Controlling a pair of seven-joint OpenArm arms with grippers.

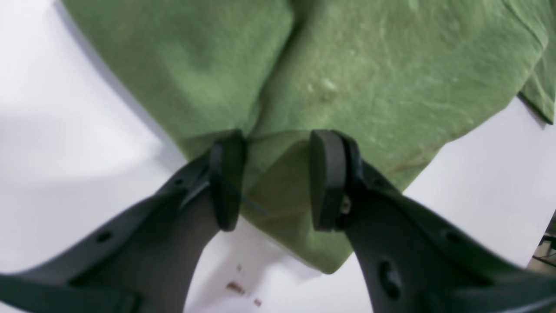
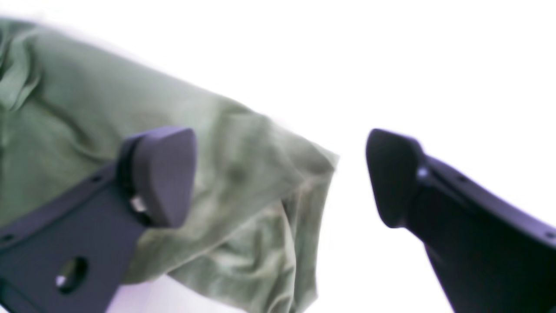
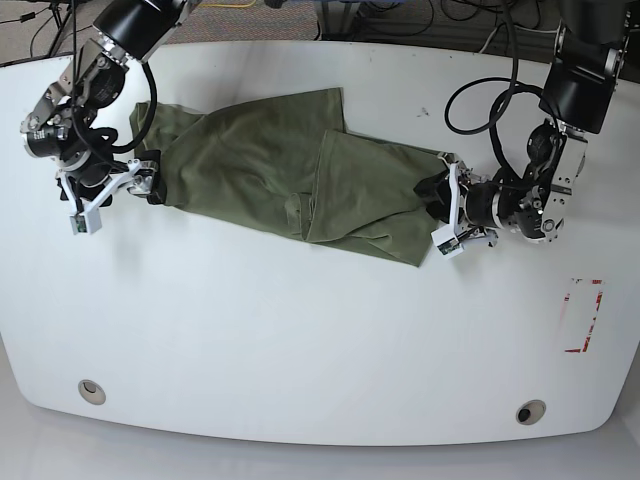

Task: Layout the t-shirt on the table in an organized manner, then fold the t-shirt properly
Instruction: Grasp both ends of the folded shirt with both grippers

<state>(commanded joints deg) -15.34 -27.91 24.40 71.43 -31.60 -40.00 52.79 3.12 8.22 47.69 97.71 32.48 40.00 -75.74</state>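
The olive-green t-shirt [image 3: 270, 160] lies crumpled in a long band across the far half of the white table [image 3: 300, 340]. My left gripper [image 3: 443, 205] is at the shirt's right end. In the left wrist view this gripper [image 1: 278, 180] is open, its two pads straddling a corner of the t-shirt [image 1: 391, 65] without pinching it. My right gripper [image 3: 140, 185] is at the shirt's left end. The right wrist view shows it [image 2: 282, 178] wide open, one finger over the t-shirt [image 2: 87, 108] and the other over bare table [image 2: 391, 65], with the cloth's edge between them.
A red tape rectangle [image 3: 585, 315] marks the table at the right. Two metal grommets [image 3: 91, 391] [image 3: 530, 411] sit near the front edge. Cables run along the back edge [image 3: 470, 95]. Small brown specks [image 1: 236, 287] lie on the table beside the left gripper.
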